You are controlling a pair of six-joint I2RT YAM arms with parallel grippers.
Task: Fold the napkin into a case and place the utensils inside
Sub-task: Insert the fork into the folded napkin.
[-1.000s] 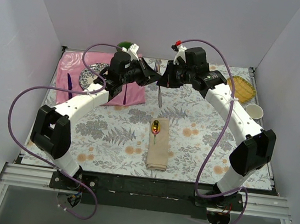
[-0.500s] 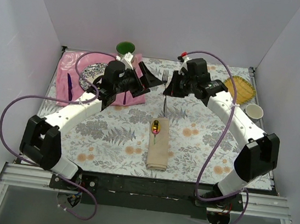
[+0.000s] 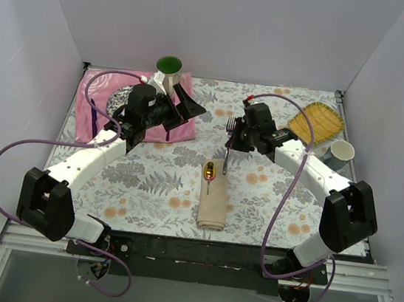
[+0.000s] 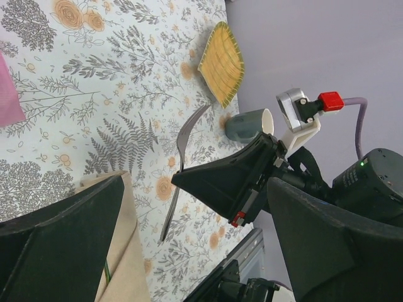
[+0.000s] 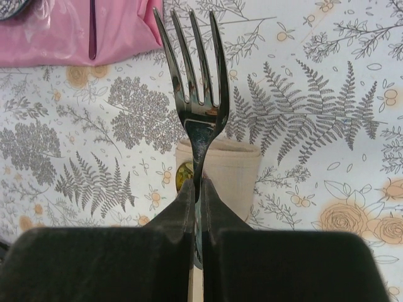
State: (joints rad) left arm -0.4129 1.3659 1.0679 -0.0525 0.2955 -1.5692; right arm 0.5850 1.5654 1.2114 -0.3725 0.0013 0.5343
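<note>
The beige napkin (image 3: pixel 213 204) lies folded as a narrow case on the floral cloth, with the spoon's shiny bowl (image 3: pixel 209 171) sticking out of its far end. My right gripper (image 3: pixel 233 144) is shut on the pale fork (image 3: pixel 229 128), which hangs just beyond the case's far end. In the right wrist view the fork (image 5: pixel 192 82) points tines away, pinched at its neck by the gripper (image 5: pixel 198 189), above the case (image 5: pixel 233 167) and spoon bowl (image 5: pixel 184 171). My left gripper (image 3: pixel 185 98) stands open and empty over the pink mat's edge. The left wrist view shows the fork (image 4: pixel 182 157) and the case (image 4: pixel 126 264).
A pink mat (image 3: pixel 90 92) at the back left carries a patterned plate (image 3: pixel 121 99) and a dark purple utensil (image 3: pixel 94 118). Behind it stands a green cup (image 3: pixel 169 65). A yellow woven plate (image 3: pixel 323 121) and a white cup (image 3: pixel 342 151) sit at the right.
My left gripper has opened, let go of the fork and drawn back to the left. The right gripper has carried the fork nearer, towards the napkin case.
</note>
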